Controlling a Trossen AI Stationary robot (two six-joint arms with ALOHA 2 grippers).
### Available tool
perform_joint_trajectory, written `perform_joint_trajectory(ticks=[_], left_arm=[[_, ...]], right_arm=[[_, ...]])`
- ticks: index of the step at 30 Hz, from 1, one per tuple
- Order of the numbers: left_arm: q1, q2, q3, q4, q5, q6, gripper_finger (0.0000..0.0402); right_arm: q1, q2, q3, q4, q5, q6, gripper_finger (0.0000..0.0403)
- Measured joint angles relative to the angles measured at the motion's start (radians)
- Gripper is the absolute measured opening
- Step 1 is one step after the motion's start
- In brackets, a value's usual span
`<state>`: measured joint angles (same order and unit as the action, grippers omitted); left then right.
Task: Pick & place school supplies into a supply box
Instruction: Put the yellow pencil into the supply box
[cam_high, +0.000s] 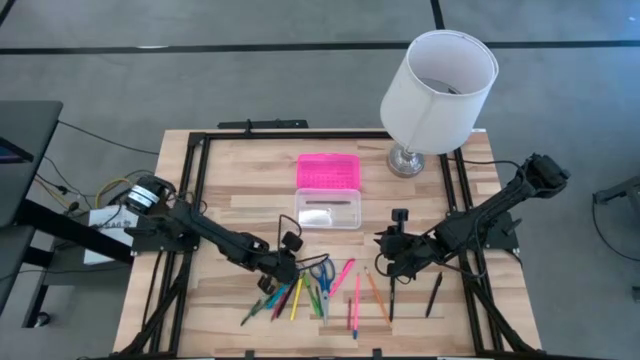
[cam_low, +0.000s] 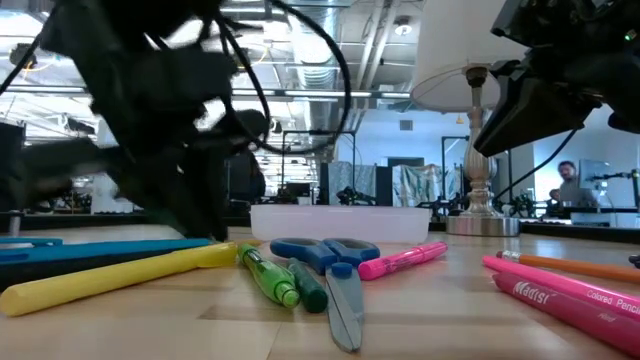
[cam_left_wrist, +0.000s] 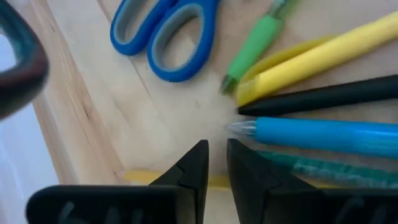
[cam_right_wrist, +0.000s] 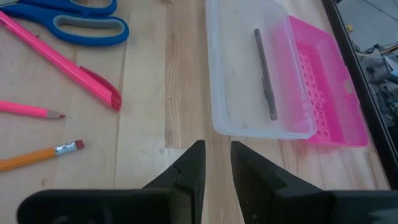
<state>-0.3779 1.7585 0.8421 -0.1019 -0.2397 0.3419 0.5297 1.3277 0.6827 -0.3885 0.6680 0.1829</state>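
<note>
Pens and pencils (cam_high: 300, 295) lie fanned out on the table's near middle, with blue-handled scissors (cam_high: 320, 270) among them. The clear box base (cam_high: 328, 210) sits on the table with a dark pencil (cam_right_wrist: 264, 71) lying in it; its pink lid (cam_high: 328, 172) lies open behind. My left gripper (cam_high: 290, 268) is part open and low over the left of the pile, its tips (cam_left_wrist: 217, 155) by the blue pen (cam_left_wrist: 323, 134) and black pen (cam_left_wrist: 323, 96). My right gripper (cam_high: 388, 258) is part open and empty, and in its wrist view it (cam_right_wrist: 216, 152) points at the box. My left gripper stands over a yellow pencil (cam_left_wrist: 134, 177) that lies on the table and runs under its fingers. Whether the fingers touch it I cannot tell. My right gripper touches nothing.
A white-shaded lamp (cam_high: 437, 90) stands at the far right of the table, behind the box. A black frame (cam_high: 200, 150) runs around the tabletop. Pink pens (cam_right_wrist: 62, 62) and an orange pencil (cam_right_wrist: 37, 155) lie between my right gripper and the scissors. A person (cam_low: 570, 185) sits far off in the room.
</note>
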Motion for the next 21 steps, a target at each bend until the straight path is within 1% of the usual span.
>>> perform_joint_trajectory(ticks=[4,10,17,21], left_arm=[[0.04,0.03,0.004,0.017,0.014,0.012,0.0049],[0.067,0.029,0.004,0.006,0.014,-0.053,0.0045],[0.071,0.019,0.005,-0.09,-0.081,-0.164,0.0044],[0.073,0.011,0.004,-0.161,-0.107,-0.2,0.0044]], right_arm=[[0.0,0.0,0.0,0.001,-0.012,0.0,0.007],[0.0,0.0,0.0,-0.002,-0.014,0.0,0.007],[0.0,0.0,0.0,0.001,-0.015,0.0,0.007],[0.0,0.0,0.0,0.001,-0.015,0.0,0.007]])
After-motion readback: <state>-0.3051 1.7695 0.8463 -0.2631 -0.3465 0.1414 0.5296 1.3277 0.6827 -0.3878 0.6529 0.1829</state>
